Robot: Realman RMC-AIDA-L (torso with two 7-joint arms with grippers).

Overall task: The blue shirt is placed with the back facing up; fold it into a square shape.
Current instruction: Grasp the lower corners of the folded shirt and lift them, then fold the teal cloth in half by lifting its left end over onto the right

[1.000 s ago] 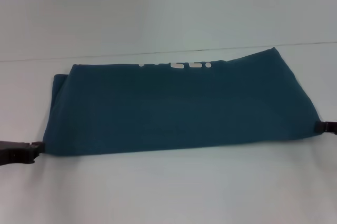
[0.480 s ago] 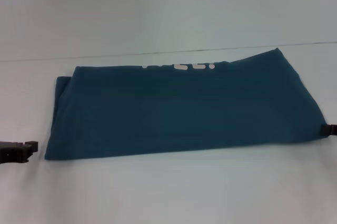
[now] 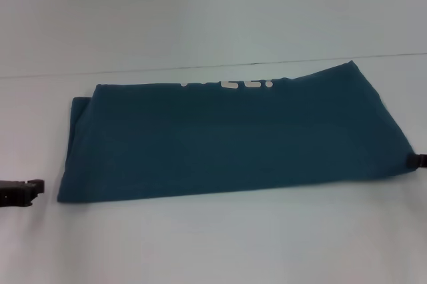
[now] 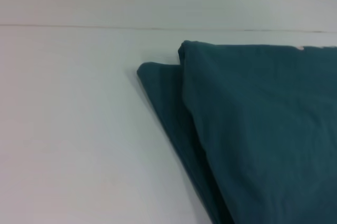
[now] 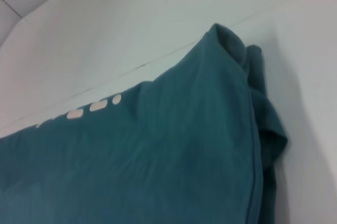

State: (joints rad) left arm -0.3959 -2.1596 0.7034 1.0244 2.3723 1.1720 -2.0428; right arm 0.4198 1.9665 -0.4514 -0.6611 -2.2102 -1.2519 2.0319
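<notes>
The blue shirt [image 3: 233,137] lies flat on the white table [image 3: 213,244], folded into a long band running left to right. A strip of white lettering [image 3: 230,85] peeks out along its far edge. My left gripper [image 3: 27,192] sits low on the table just left of the shirt's near left corner, with a small gap to the cloth. Only the tip of my right gripper [image 3: 419,160] shows at the picture's right edge, close to the shirt's near right corner. The left wrist view shows the stacked layers of the shirt [image 4: 263,129]; the right wrist view shows the shirt [image 5: 158,155] with bunched cloth at its end.
A thin dark seam [image 3: 200,67] crosses the white surface behind the shirt. Bare white table stretches in front of the shirt and on its far side. Nothing else stands on it.
My left gripper has drawn back to the left, off the shirt's near left corner, which now lies free. The right gripper has slipped further toward the right edge.
</notes>
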